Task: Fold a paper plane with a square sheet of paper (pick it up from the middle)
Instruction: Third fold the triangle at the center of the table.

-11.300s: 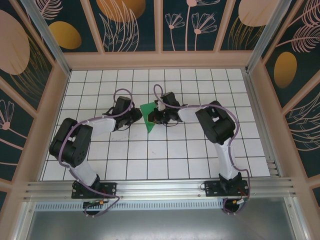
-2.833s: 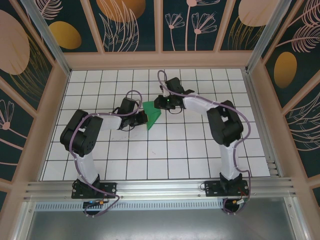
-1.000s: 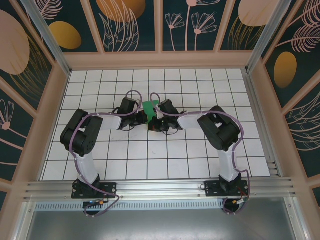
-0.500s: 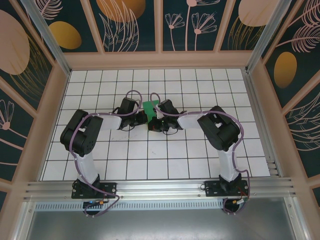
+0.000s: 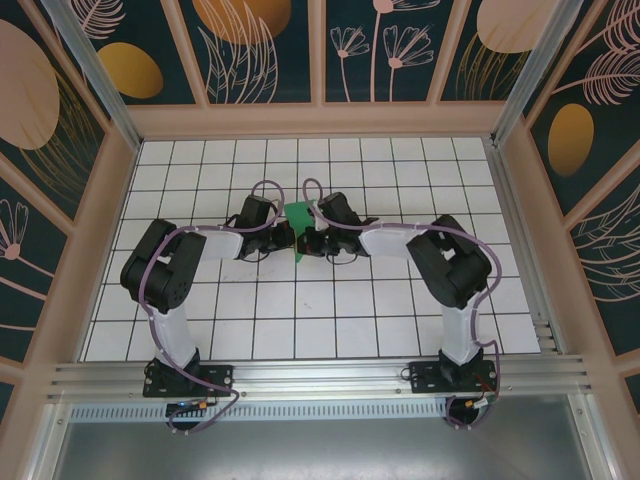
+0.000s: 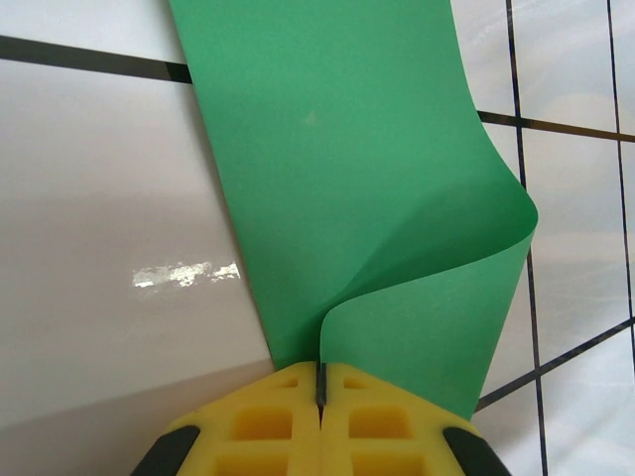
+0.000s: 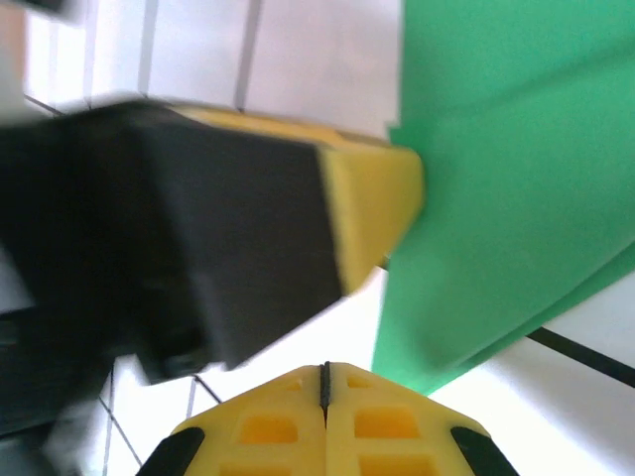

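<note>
Bright, even light from overhead; the top view is sharp, with only soft shadows. A glare streak lies on the glossy surface (image 6: 184,273) in the left wrist view. The right wrist view is blurred, the green paper (image 7: 516,149) soft-edged.

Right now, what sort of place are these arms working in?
Probably a purpose-built robot test cell: a white table ruled in a black grid, boxed in by floral-printed wall panels, an aluminium rail carrying both arm bases at the near edge, and a green paper sheet between the arms.
</note>
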